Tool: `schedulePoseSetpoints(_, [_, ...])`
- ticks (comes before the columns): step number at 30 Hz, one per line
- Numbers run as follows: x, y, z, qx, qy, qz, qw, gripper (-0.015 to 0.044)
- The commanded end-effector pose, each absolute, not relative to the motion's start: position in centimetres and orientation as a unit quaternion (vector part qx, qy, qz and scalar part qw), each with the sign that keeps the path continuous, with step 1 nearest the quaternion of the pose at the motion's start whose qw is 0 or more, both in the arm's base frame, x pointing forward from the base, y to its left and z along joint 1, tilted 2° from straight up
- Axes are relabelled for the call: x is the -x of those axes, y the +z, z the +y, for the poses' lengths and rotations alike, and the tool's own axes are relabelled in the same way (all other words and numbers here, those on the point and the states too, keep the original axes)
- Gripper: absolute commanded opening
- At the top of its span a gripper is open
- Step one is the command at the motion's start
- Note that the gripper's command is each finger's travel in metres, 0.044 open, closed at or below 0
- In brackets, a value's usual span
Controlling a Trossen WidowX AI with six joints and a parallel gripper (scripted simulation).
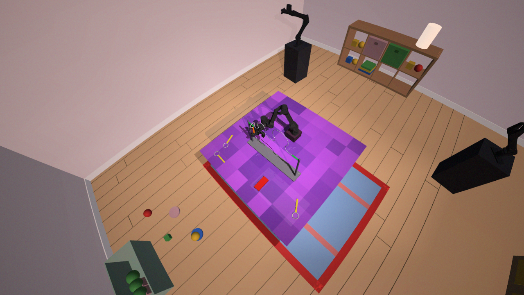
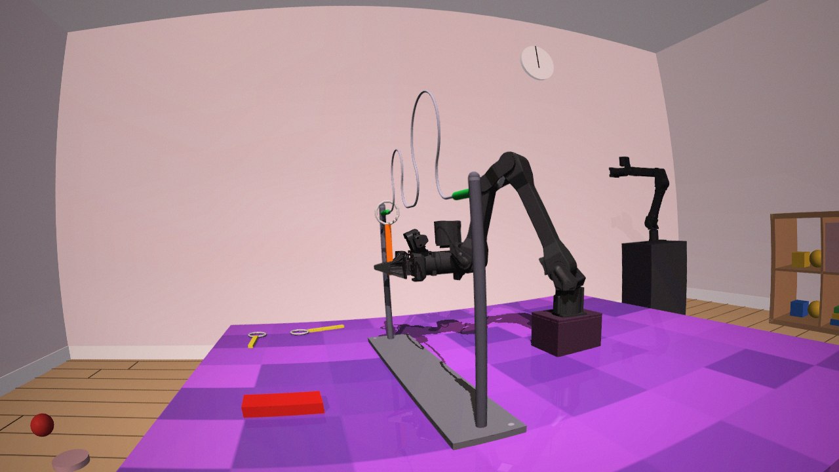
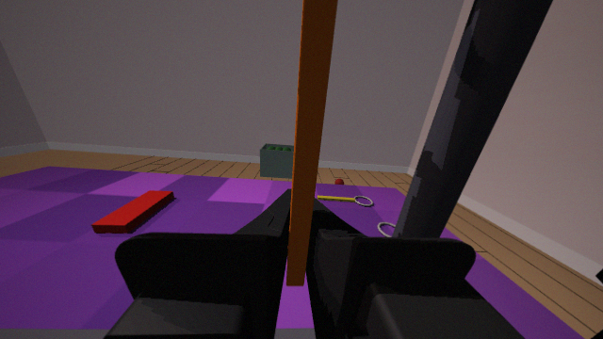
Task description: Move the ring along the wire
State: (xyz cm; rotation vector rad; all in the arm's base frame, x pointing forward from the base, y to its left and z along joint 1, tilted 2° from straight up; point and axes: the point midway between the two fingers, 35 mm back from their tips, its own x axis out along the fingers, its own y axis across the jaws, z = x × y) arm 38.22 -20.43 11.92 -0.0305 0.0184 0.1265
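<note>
The ring (image 2: 375,213) (image 1: 251,125) hangs on the short green part (image 2: 385,207) of the wire beside the far post (image 2: 387,296) (image 3: 452,141). Its orange handle (image 2: 388,241) (image 1: 253,130) (image 3: 311,118) hangs straight down from it. My gripper (image 2: 387,267) (image 1: 255,132) (image 3: 296,195) reaches in level from the right and is shut on the lower end of the handle, close beside the post. The thin grey wire (image 2: 436,129) loops up and over to the other green part (image 2: 460,193) (image 1: 293,156) at the near post (image 2: 480,293) (image 1: 297,166).
Both posts stand on a grey base plate (image 2: 428,381) (image 1: 272,159). A red block (image 2: 282,404) (image 1: 261,182) (image 3: 132,212) lies left of it. Spare yellow-handled rings (image 2: 319,330) (image 1: 228,139) (image 3: 336,199) lie on the purple mat. My arm's pedestal (image 2: 565,331) stands to the right.
</note>
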Motion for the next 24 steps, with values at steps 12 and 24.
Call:
schedulePoseSetpoints(12, [-38.24, 12.03, -20.34, 0.012, 0.066, 0.01, 0.998, -0.015])
schedulePoseSetpoints(24, [-38.16, 12.01, -19.7, 0.012, 0.066, 0.01, 0.998, -0.015])
